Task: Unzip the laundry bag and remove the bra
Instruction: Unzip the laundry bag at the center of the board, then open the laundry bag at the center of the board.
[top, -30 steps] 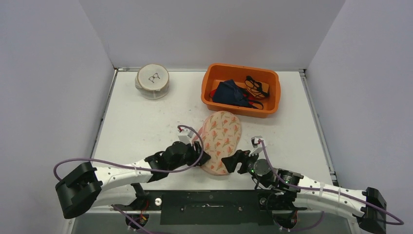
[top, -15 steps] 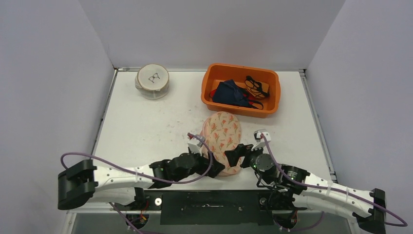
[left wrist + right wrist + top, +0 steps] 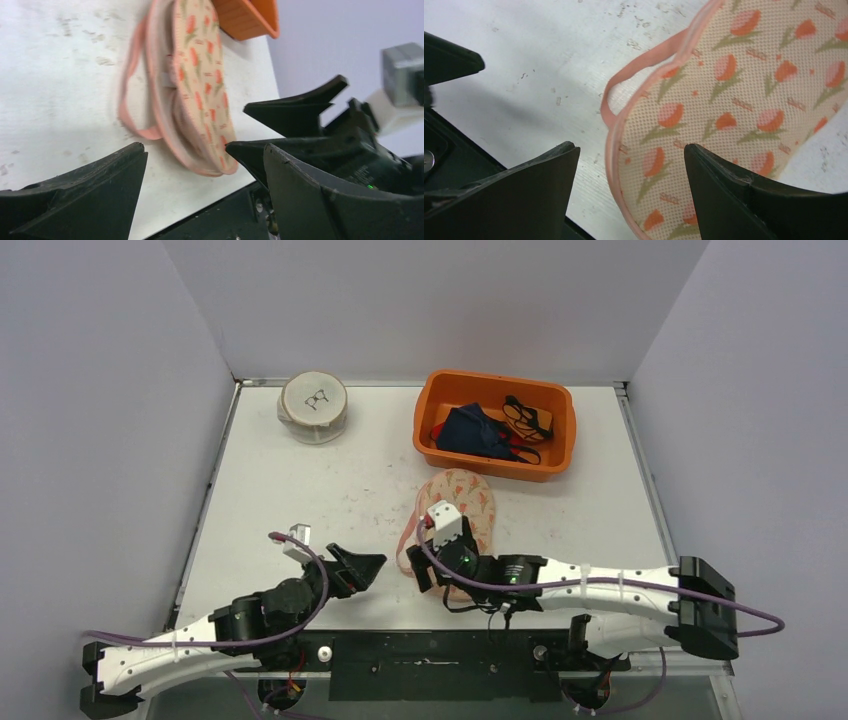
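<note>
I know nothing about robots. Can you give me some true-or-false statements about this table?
The flowered laundry bag lies on the table, outside the orange bin. True.
The left gripper is clamped on the bag. False: it is open, left of the bag, holding nothing.
The orange bin is empty. False: a dark blue garment lies in it.
The right gripper is open above the bag's near end. True.
A round white container stands near the table's far left corner. True.
</note>
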Robot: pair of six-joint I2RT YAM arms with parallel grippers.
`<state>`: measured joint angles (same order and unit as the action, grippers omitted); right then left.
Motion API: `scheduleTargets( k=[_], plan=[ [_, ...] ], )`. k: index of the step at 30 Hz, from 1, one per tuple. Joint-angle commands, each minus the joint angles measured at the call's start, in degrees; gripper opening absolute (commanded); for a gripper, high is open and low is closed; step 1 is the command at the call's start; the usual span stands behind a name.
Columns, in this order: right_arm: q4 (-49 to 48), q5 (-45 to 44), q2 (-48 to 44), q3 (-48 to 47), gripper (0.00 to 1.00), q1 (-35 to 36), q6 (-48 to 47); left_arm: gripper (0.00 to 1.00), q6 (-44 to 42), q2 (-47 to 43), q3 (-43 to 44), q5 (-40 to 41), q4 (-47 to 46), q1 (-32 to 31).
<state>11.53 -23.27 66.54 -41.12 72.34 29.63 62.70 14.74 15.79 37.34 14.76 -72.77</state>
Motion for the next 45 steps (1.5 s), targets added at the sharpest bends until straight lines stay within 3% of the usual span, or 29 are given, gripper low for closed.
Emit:
scheduleTargets(
  k=[1, 6, 14, 20, 23, 31, 39, 42, 45],
  plan=[
    [-0.3, -4.3, 8.1, -7.0, 0.78, 2.9, -4.7, 0.84, 8.7, -5.2, -1.9, 7.8, 13.9, -0.1],
    [0.4, -7.7, 15.3, -10.6, 0.68, 3.3, -5.4, 0.83, 11.5, -5.6, -2.1, 8.7, 16.6, -0.1],
    [2.3, -9.7, 19.8, -12.9, 0.43, 3.3, -4.7, 0.83, 12.2, -3.1, -1.6, 8.5, 17.3, -0.1],
    [3.5, -10.4, 19.5, -12.6, 0.22, 3.3, -3.8, 0.83, 12.4, -2.0, -2.5, 7.9, 15.4, -0.1],
    [4.4, -10.7, 18.4, -12.3, 0.06, 3.3, -3.2, 0.83, 12.2, -1.0, -2.6, 7.8, 14.4, -0.1],
    [6.7, -11.0, 8.1, -8.4, 0.05, 3.7, -0.1, 0.83, 9.4, 3.1, -2.4, 7.3, 9.4, 0.0],
    [10.0, -10.1, -4.5, -2.6, 0.05, 3.5, 4.1, 0.83, 3.8, 15.1, 1.1, 6.0, -0.4, 1.3],
    [12.9, -11.4, -8.9, -0.5, 0.05, 3.6, 6.7, 0.83, -0.3, 19.7, 2.9, 2.3, -5.4, 4.8],
    [15.7, -13.3, -14.8, 1.6, 0.05, 3.7, 9.7, 0.83, -3.5, 25.4, 4.8, -5.9, -10.8, 12.4]
  ],
)
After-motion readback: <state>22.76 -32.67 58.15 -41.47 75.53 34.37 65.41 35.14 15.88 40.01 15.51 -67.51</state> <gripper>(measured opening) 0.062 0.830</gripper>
